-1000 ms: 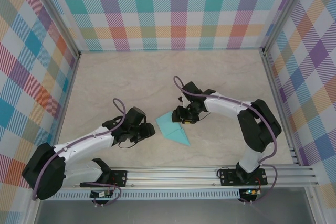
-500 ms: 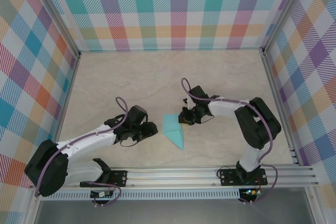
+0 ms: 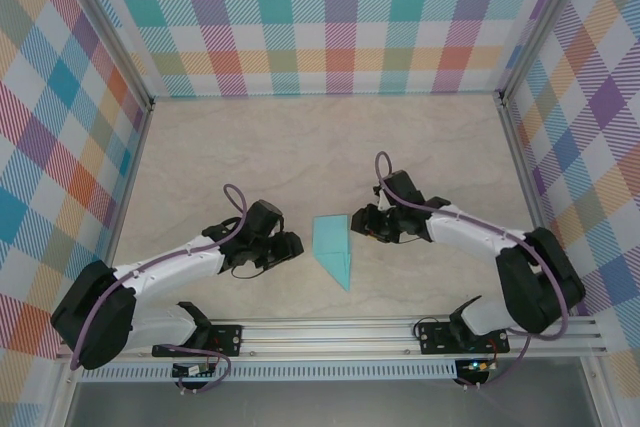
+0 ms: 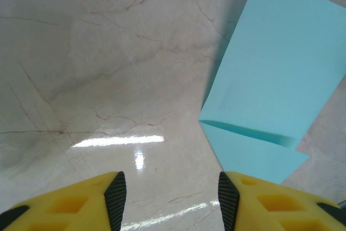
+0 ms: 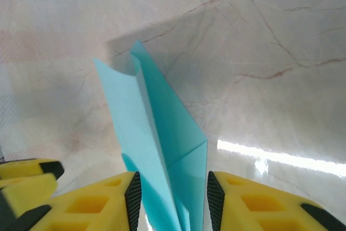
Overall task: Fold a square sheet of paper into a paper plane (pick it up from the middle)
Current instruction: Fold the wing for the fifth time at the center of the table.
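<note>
Centrally on the marbled table [image 3: 250, 147]: folded teal sheet of paper [image 3: 333, 247], a flap standing up, long axis running far to near, blunt end far, point near and slightly right. Flanked by both arms. Left gripper [image 3: 292, 245] just off its left edge, not touching, jaws spread over the table. Right gripper [image 3: 362, 225] closer, at the far right corner, jaws parted astride a fold, pinching nothing. Probably easiest to take from the right, across the long axis.
</note>
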`<state>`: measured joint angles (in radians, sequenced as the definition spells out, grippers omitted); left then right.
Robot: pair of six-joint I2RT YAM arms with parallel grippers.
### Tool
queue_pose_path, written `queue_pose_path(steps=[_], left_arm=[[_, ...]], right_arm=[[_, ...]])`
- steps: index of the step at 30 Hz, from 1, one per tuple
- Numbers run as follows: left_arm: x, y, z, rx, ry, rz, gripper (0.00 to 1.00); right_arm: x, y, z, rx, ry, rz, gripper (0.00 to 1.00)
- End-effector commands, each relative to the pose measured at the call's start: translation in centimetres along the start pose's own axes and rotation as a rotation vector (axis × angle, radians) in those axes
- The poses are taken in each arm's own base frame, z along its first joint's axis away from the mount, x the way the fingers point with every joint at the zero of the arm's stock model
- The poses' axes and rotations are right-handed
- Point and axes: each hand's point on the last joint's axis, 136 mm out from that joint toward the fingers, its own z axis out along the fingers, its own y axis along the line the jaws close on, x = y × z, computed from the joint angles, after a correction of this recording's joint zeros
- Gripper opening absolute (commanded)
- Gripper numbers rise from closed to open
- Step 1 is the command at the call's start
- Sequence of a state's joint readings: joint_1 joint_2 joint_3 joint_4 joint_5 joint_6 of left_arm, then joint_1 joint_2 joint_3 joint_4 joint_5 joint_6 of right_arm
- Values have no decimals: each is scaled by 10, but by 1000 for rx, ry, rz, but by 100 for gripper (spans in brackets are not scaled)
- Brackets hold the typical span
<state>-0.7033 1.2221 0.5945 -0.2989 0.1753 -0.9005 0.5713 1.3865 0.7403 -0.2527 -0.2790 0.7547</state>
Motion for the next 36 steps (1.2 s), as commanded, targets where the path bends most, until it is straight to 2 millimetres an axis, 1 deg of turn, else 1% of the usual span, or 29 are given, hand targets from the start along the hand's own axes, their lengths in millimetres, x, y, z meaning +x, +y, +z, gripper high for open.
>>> queue_pose_path(steps=[1,3,4,8,10,12,15,21,23,30,32,36], left_arm=[[-12,-15,0,51,-26,6,51],[-13,-15,3,49,-23,2,51],[-12,-16,4,50,-19,2,51],[-13,-16,10,41,-10,0,51],[-12,-15,13,35,-4,-5,50],[-12,-14,15,35,-1,-11,50],[-11,-14,17,38,2,-14,50],[-11,-19,19,57,12,-11,51],[-11,-22,20,69,20,-11,51],[-8,-30,25,78,45,2,52],[-7,-32,27,80,48,4,52],[-7,-37,31,79,56,10,55]], right_arm=[[13,13,-18,-48,28,-70,34],[29,30,-17,-130,90,-101,26],[37,37,-14,-154,120,-119,24],[64,58,5,-175,229,-181,17],[70,60,16,-143,252,-196,13],[71,53,25,-91,262,-192,12],[71,40,32,-47,254,-179,11],[72,24,39,-7,268,-170,12],[71,15,42,18,266,-154,12],[73,-8,46,16,272,-108,13],[74,-12,48,3,278,-95,13],[76,-23,49,9,277,-76,13]])
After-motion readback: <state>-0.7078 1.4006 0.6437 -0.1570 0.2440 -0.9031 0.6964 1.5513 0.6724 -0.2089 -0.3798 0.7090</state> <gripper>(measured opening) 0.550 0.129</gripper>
